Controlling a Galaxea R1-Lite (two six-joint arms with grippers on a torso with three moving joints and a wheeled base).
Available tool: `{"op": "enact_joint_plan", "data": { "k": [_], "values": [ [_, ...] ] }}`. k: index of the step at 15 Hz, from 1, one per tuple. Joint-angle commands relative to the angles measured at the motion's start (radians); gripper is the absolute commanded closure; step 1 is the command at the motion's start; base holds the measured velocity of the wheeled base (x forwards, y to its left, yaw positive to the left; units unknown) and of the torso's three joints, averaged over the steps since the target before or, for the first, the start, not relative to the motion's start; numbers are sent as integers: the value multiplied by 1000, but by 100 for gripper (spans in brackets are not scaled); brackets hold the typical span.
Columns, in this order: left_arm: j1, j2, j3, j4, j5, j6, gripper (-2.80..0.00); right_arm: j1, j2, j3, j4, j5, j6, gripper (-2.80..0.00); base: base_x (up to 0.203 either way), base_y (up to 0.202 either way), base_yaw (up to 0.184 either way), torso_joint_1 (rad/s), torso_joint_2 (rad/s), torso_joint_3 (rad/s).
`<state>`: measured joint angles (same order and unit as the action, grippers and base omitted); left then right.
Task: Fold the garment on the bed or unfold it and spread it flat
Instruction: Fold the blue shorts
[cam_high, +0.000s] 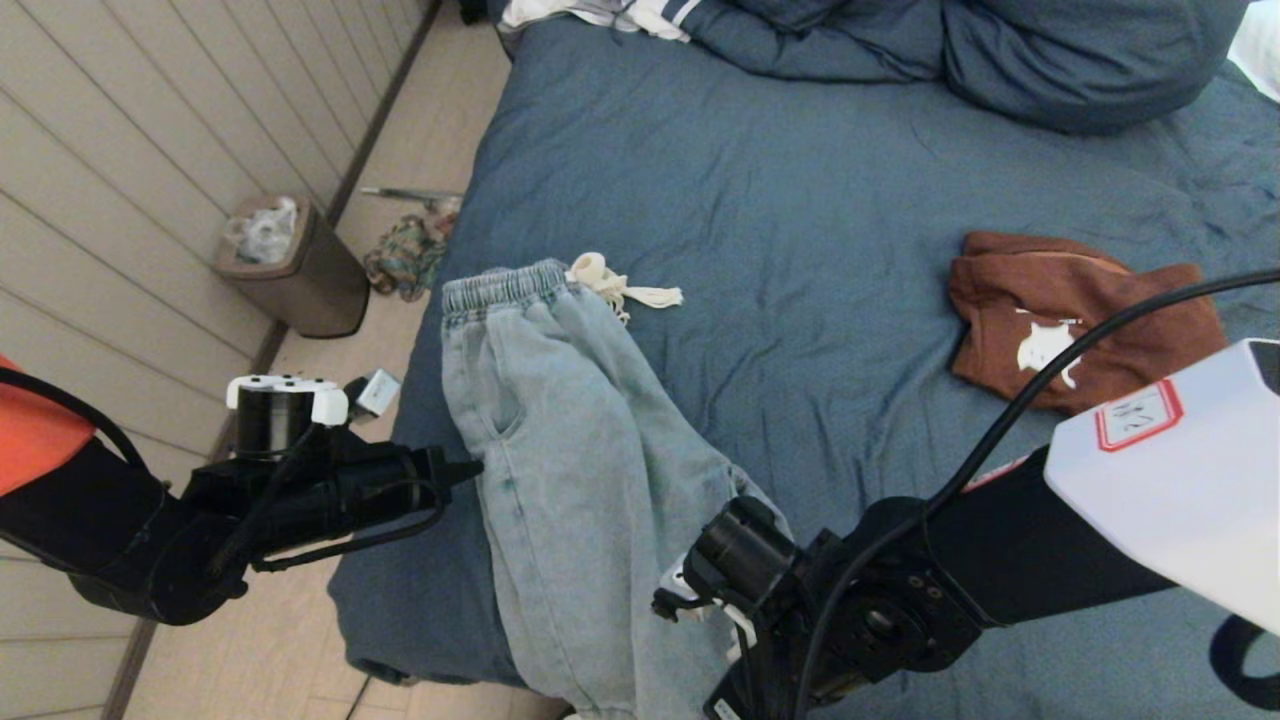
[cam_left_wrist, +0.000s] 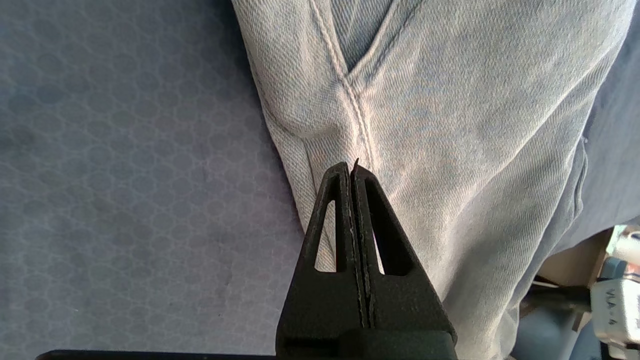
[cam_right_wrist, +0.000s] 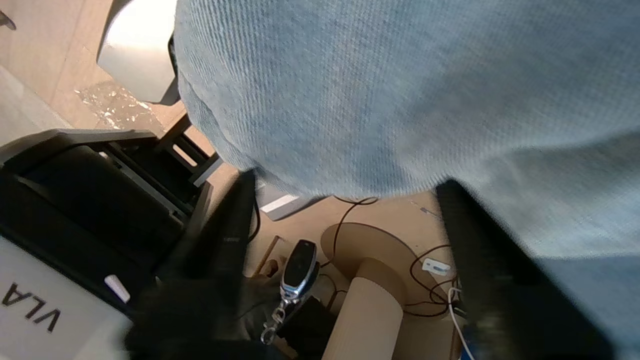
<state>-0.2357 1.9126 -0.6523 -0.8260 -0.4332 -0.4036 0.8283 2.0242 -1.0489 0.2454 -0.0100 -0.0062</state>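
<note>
1. From the head view, the bed fills most of the room ahead, its slate-blue cover wrinkled. A pair of pale denim trousers lies along its near left edge, waistband toward the far end, legs trailing over the near edge toward the floor. They look half-folded lengthwise, so I judge the fold is underway. The left hand sits just beside the trousers' left side, likely steadying that edge. The right hand is low at the legs' end, mostly hidden by its own arm. A brown shirt lies well apart on the right, and a bin stands on the floor.

2. In the left wrist view, the left hand has its fingers pressed together, empty, tip over the denim by a pocket seam.

3. In the right wrist view, the right hand has its fingers spread either side of the hanging trouser hem, seemingly placed to pinch it for lifting; nothing is gripped yet.
</note>
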Motion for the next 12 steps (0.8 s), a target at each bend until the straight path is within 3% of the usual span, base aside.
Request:
{"op": "enact_joint_plan", "data": {
  "k": [1,12],
  "values": [
    [0,3,0,-5,-2,-1,0,0,30,-5,-6,-1,0,0,0,0,0,0,0,0],
    [-8,10,2,-5,-2,0,0,-25,-22,-52,-7,-9,58,0,0,0,0,0,0,0]
  ]
}}
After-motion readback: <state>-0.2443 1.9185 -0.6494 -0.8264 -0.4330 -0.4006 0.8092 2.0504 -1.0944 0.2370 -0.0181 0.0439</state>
